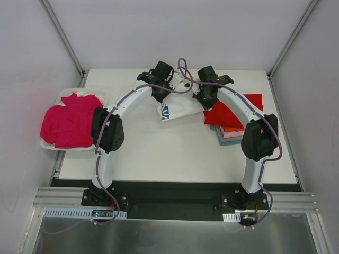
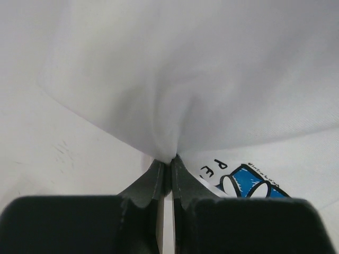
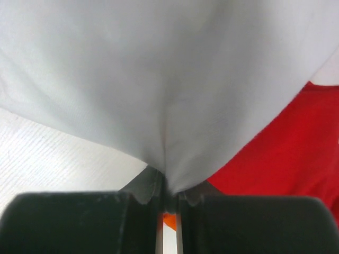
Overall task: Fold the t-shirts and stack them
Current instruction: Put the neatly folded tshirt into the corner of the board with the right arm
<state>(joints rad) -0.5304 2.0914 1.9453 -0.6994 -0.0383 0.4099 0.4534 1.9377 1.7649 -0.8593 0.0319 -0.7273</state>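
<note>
The white t-shirt [image 1: 177,108] with blue daisy print hangs between my two grippers near the table's far middle. My left gripper [image 1: 159,90] is shut on its cloth; the left wrist view shows the white fabric [image 2: 180,79] pinched at the fingertips [image 2: 168,160] and the blue print [image 2: 253,182] with dark letters below. My right gripper [image 1: 204,95] is shut on the same shirt; the right wrist view shows the white cloth [image 3: 159,79] pinched at its fingertips [image 3: 168,184]. A folded stack with the red t-shirt [image 1: 233,114] on top lies at the right, also red in the right wrist view [image 3: 296,153].
A white tray [image 1: 53,144] at the left holds the crumpled magenta t-shirt [image 1: 69,119]. Pink, orange and light-blue layers [image 1: 230,133] show under the red one. The white table [image 1: 169,159] is walled by grey panels at left, right and back.
</note>
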